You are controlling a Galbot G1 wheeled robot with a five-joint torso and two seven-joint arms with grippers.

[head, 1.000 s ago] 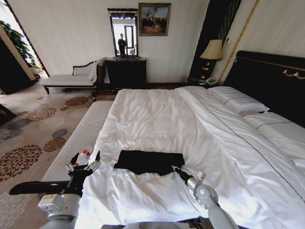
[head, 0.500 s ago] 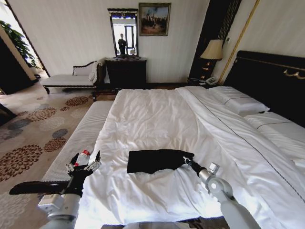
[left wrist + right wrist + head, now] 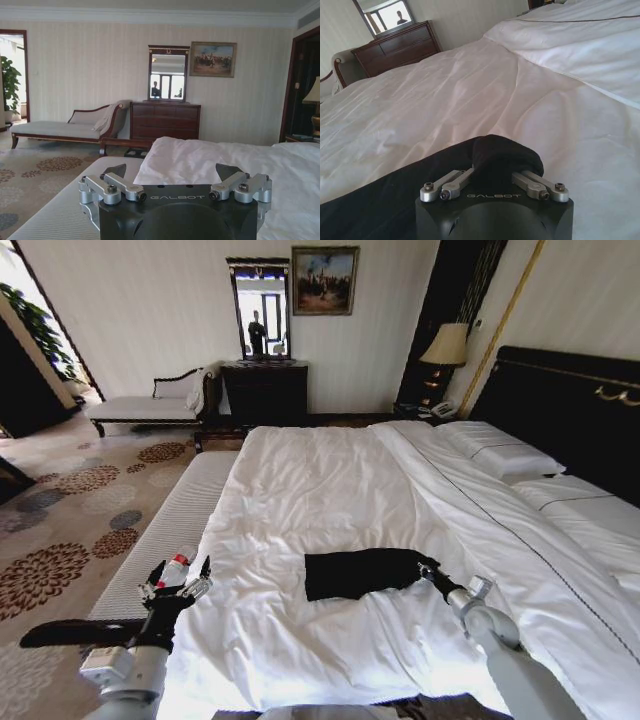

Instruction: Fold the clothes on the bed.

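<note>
White bedding covers the bed (image 3: 330, 490), and low on it, toward the robot's right, the right tool (image 3: 428, 571) is clamped on a bunched edge of the T-shirt (image 3: 360, 573). From the right wrist, the two metal fingers (image 3: 452, 182) close in on a rolled lump of black cloth (image 3: 505, 157), with the rest of the fabric trailing off flat across the duvet. Seen from the head, the shirt lies as a dark, roughly folded rectangle on the near half of the bed, its right end lifted into the tool and its left end resting on the wrinkled sheet. The left tool (image 3: 176, 585) hangs off the bed's left side, above the striped bench (image 3: 165, 530) at the bed's edge, its fingers (image 3: 120, 187) spread apart and holding nothing. Farther out, pillows (image 3: 500, 452) sit against the dark headboard (image 3: 565, 405). A dresser (image 3: 264, 390) with a mirror (image 3: 258, 308), a chaise (image 3: 150, 405) and a lamp (image 3: 446, 345) stand along the far wall.
</note>
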